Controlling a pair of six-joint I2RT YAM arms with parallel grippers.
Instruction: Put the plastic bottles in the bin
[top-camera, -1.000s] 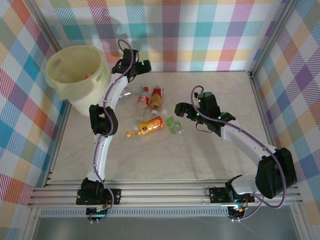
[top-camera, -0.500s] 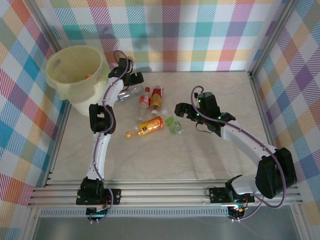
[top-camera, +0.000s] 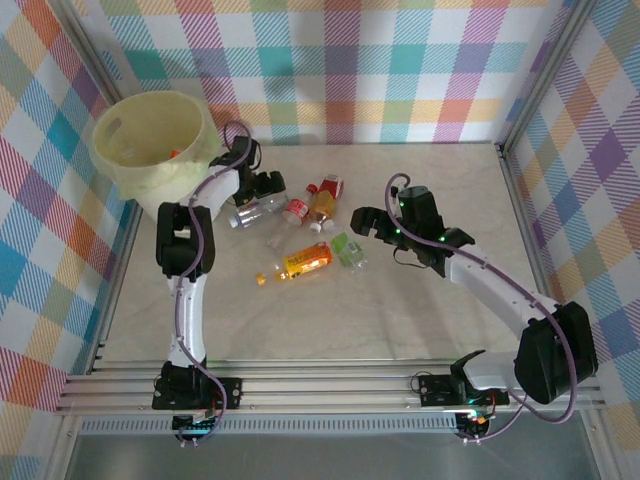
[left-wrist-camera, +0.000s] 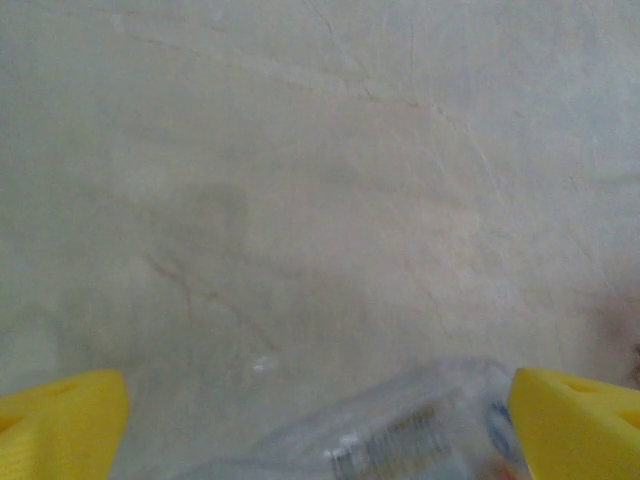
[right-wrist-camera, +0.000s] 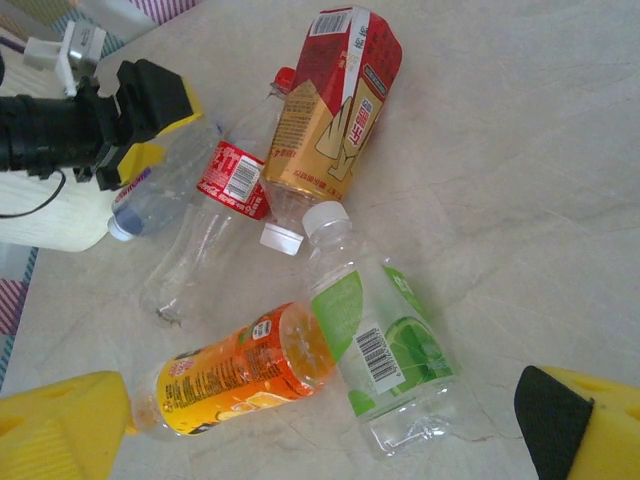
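The cream bin (top-camera: 130, 170) stands at the back left with something orange inside. Several plastic bottles lie in a loose cluster mid-table: a clear one with a blue cap (top-camera: 252, 210), a red-label one (top-camera: 296, 208), a red-and-gold one (top-camera: 326, 194), an orange one (top-camera: 305, 261) and a green-label one (top-camera: 348, 250). My left gripper (top-camera: 258, 194) is open, low over the clear bottle (left-wrist-camera: 400, 430), which lies between its yellow fingertips (left-wrist-camera: 60, 425). My right gripper (top-camera: 363, 228) hangs open above the green-label bottle (right-wrist-camera: 390, 340) and the orange bottle (right-wrist-camera: 235, 370), gripping nothing.
Plaid walls and metal frame posts close the table on the left, back and right. Bare tabletop (top-camera: 440, 320) stretches across the front and right. The left gripper (right-wrist-camera: 120, 120) also appears in the right wrist view, beside the red-label bottle (right-wrist-camera: 225, 180).
My left gripper has swung from beside the bin rim down and forward onto the clear bottle. The bottles in the cluster have shifted slightly. The right arm has hardly moved.
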